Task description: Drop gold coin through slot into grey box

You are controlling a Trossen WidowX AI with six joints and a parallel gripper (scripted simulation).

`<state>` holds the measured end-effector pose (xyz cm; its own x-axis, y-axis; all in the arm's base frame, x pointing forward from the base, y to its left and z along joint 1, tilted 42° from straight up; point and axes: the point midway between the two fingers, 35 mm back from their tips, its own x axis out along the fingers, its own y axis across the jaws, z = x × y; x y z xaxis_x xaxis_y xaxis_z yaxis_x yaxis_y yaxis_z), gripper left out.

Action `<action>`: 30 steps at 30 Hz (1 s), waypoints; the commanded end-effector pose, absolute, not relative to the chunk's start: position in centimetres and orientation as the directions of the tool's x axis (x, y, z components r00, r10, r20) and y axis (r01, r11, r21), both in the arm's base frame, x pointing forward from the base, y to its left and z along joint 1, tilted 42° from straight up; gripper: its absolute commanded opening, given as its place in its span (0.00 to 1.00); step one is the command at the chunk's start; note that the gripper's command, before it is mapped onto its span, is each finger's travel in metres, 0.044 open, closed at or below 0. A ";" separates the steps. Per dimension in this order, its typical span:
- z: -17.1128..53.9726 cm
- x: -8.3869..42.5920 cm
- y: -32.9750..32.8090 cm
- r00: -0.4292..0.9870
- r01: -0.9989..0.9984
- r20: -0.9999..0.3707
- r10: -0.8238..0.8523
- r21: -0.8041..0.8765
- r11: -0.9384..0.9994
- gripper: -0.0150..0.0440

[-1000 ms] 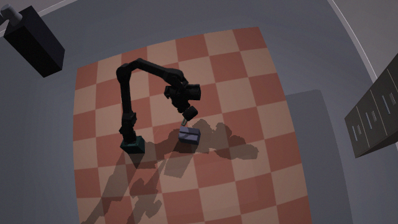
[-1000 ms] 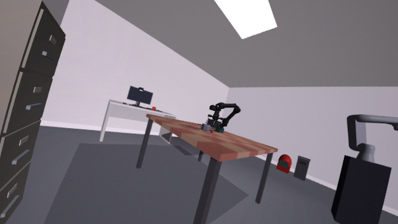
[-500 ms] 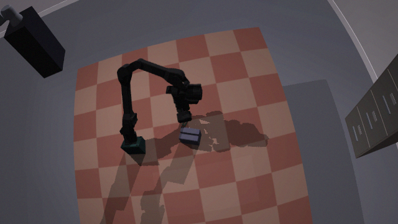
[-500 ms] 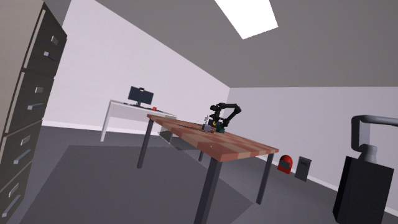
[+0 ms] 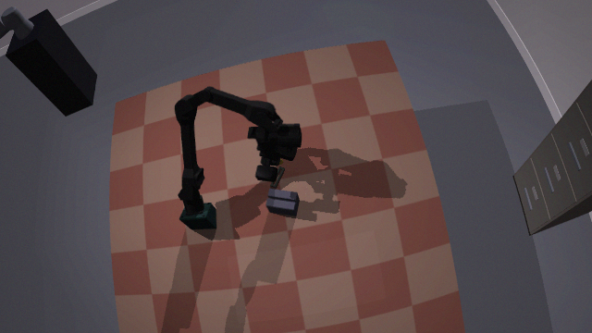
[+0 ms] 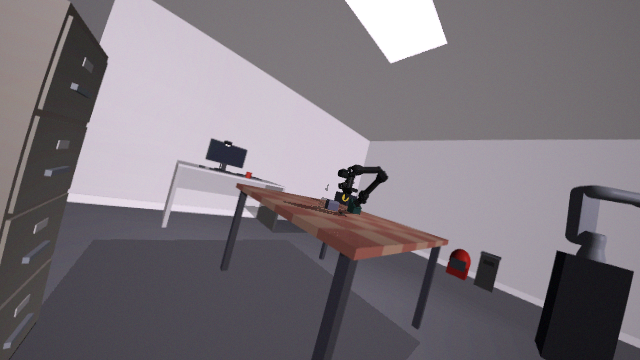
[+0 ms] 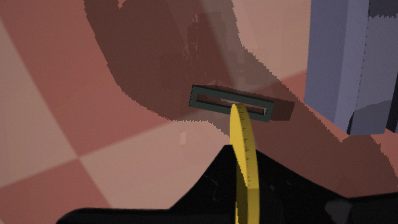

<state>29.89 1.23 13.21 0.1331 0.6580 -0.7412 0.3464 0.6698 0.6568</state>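
1. Between the fingers of the black parallel-jaw gripper, the thin gold disc-shaped coin is sitting edge-on, its rim projecting forward past the fingertips in the wrist view. The fingers are clamping flat on the two faces of the coin; no gap is showing.

2. Beyond the fingertips, the shallow dark-green rectangular holder is lying on the red-and-tan chequered table top with its groove vacant. The pick-up stage is therefore judged complete.

3. To the side of the fingers, at the right edge of the wrist view, the closed grey rectangular box is standing near the holder but apart from it. In the top view the box is lying just below the gripper, with a dark line across its lid that is judged to be the slot.

4. The coin is hanging clear of the box and is not over the slot. Remaining work, as judged: carrying the coin above the lid, aligning its thin edge with the slot, lowering and releasing.

5. Fine tick-like marks are showing along the rim of the coin; they are not reading as writing. No brand, label or legible text is appearing in any view.
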 end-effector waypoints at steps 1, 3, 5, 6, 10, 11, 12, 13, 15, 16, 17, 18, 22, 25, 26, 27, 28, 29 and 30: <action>13.1 29.9 1.1 0.131 0.366 -0.742 0.657 0.652 0.664 0.25; 12.8 30.0 0.7 0.131 0.366 -0.743 0.656 0.651 0.665 0.25; 12.4 30.0 0.3 0.131 0.366 -0.744 0.655 0.650 0.666 0.25; 12.3 30.1 0.1 0.131 0.366 -0.745 0.654 0.650 0.666 0.25; 11.6 30.1 -0.7 0.131 0.367 -0.746 0.653 0.648 0.667 0.25; 11.4 30.2 -0.9 0.131 0.367 -0.746 0.652 0.648 0.667 0.25; 11.2 30.2 -1.1 0.131 0.367 -0.747 0.652 0.647 0.668 0.25; 11.1 30.2 -1.3 0.131 0.367 -0.747 0.652 0.647 0.668 0.25; 10.7 30.2 -1.7 0.131 0.368 -0.748 0.651 0.647 0.668 0.25; 10.5 30.2 -1.9 0.131 0.368 -0.748 0.651 0.646 0.669 0.25; 10.4 30.2 -2.1 0.131 0.368 -0.748 0.651 0.646 0.669 0.25; 10.2 30.2 -2.3 0.131 0.368 -0.748 0.650 0.646 0.669 0.25; 9.5 30.2 -3.1 0.131 0.368 -0.749 0.650 0.645 0.669 0.25; 9.0 30.1 -3.7 0.131 0.368 -0.749 0.650 0.645 0.670 0.25; 8.8 30.1 -3.9 0.131 0.368 -0.749 0.650 0.645 0.670 0.25; 8.6 30.1 -4.1 0.131 0.368 -0.749 0.650 0.645 0.670 0.25; 8.4 30.0 -4.2 0.131 0.368 -0.749 0.650 0.645 0.670 0.25; 8.3 30.0 -4.4 0.131 0.368 -0.749 0.650 0.645 0.670 0.25; 8.1 30.0 -4.6 0.131 0.368 -0.749 0.650 0.645 0.670 0.25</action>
<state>30.07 -3.76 8.85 0.1306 0.6524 -0.7465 0.3672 0.6676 0.6477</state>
